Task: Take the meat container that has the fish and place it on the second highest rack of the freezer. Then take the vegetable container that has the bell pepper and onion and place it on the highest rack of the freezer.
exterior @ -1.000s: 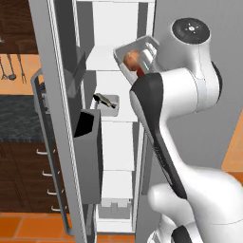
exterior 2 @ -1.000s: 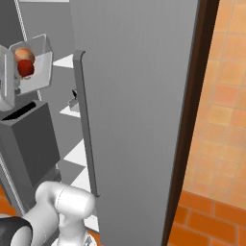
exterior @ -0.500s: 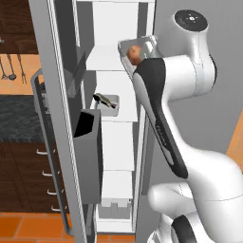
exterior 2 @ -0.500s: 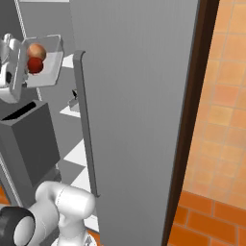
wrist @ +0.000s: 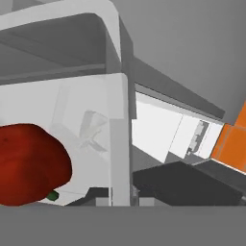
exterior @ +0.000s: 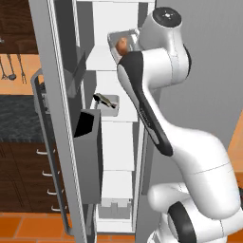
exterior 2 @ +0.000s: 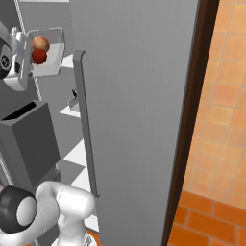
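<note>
Gripper [exterior 2: 21, 60] pinching the near wall of the clear vegetable container [exterior 2: 50, 50], jaws pressed together on it, holding it up at the front edge of the highest rack [exterior: 107, 59] of the freezer [exterior: 116, 142]. Bell pepper [wrist: 31, 163] and onion [exterior 2: 40, 43] lying touching inside the container. Farther in, fish [exterior: 105, 100] resting in the meat container [exterior: 108, 105] on the second highest rack [exterior: 116, 118].

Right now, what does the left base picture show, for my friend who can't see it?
A white robot arm lifts a clear container holding an onion up by the top of the open freezer. Lower down, another container with a dark fish sits on a shelf.
</note>
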Tool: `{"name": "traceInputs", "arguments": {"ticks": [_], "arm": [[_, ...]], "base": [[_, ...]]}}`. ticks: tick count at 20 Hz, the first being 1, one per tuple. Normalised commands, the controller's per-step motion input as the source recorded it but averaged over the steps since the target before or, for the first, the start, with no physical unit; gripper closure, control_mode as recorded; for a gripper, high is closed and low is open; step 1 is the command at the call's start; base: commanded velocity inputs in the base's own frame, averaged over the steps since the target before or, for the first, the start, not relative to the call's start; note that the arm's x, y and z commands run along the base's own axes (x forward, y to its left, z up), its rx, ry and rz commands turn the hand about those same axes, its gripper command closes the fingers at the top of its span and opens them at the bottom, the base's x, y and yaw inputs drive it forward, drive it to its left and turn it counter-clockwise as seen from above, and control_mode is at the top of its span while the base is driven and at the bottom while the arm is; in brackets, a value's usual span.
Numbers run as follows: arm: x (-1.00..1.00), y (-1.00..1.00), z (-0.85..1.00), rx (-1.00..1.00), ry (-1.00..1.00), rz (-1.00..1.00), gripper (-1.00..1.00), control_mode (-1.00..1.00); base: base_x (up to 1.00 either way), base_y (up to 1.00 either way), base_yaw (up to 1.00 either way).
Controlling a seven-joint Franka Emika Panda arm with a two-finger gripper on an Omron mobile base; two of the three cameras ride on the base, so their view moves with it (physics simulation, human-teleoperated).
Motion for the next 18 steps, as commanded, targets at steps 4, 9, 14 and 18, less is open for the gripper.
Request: {"name": "traceInputs", "arguments": {"ticks": [4, 9, 14, 18], "arm": [[0.71, 0.02, 0.16, 0.04, 0.0, 0.0, 1.0, -1.0], [0.72, 0.0, 0.01, 0.03, 0.03, 0.0, 1.0, -1.0], [0.66, 0.04, 0.0, 0.0, 0.04, 0.0, 1.0, -1.0], [0.66, 0.15, 0.0, 0.0, 0.06, 0.0, 1.0, -1.0]], "base": [[0.0, 0.0, 0.0], [0.0, 0.0, 0.0], [0.0, 0.0, 0.0], [0.0, 0.0, 0.0]]}}
